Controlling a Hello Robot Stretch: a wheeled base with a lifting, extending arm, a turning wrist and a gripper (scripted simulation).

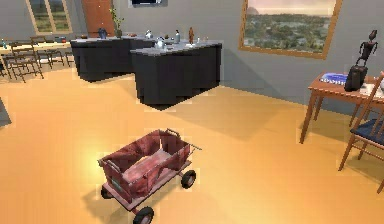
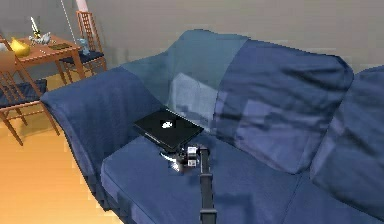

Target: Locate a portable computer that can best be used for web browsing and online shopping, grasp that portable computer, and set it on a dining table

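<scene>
Dark laptop [image 2: 166, 127] on blue sofa [image 2: 290, 120]

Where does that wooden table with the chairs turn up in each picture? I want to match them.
Forward view: the wooden table stands at the right edge, with a dark statue on it.
Arm side view: seemingly the same table, in the top left corner, left of the blue sofa.
Shared landmark: the wooden chair with a blue seat beside it.
</scene>
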